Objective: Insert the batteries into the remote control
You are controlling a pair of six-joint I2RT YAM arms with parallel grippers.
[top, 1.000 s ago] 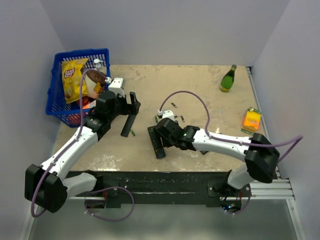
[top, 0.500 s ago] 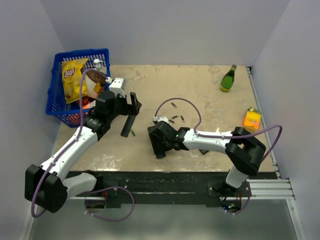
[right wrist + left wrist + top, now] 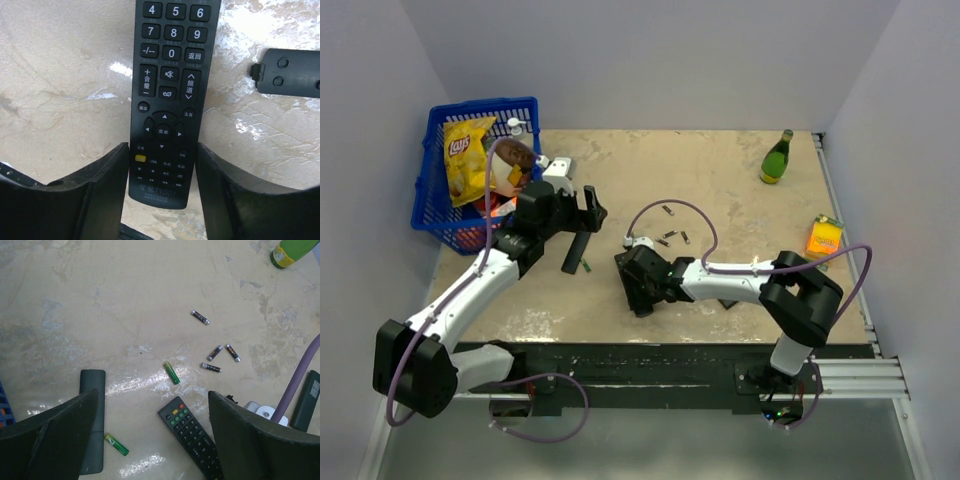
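Observation:
The remote control (image 3: 167, 95), a long black bar with buttons facing up, lies flat on the table (image 3: 740, 190). My right gripper (image 3: 161, 150) straddles its lower end, and its fingers stand close beside both long edges with a thin gap showing, so it is open. The remote's back cover (image 3: 290, 72) lies apart, just to the right. Several dark batteries (image 3: 215, 352) are scattered beyond the remote's top end (image 3: 192, 435). My left gripper (image 3: 152, 400) hangs wide open above the table and holds nothing.
A plain dark remote (image 3: 93, 415) lies under the left gripper, with one green battery (image 3: 116, 444) beside it and another (image 3: 171, 373) further right. A blue basket (image 3: 440, 215) stands at the far left, a green bottle (image 3: 777, 158) at the back right and an orange carton (image 3: 824, 240) at the right edge.
My right gripper has slid down over the remote control's lower end and its jaws have narrowed around it. The left arm has hardly moved.

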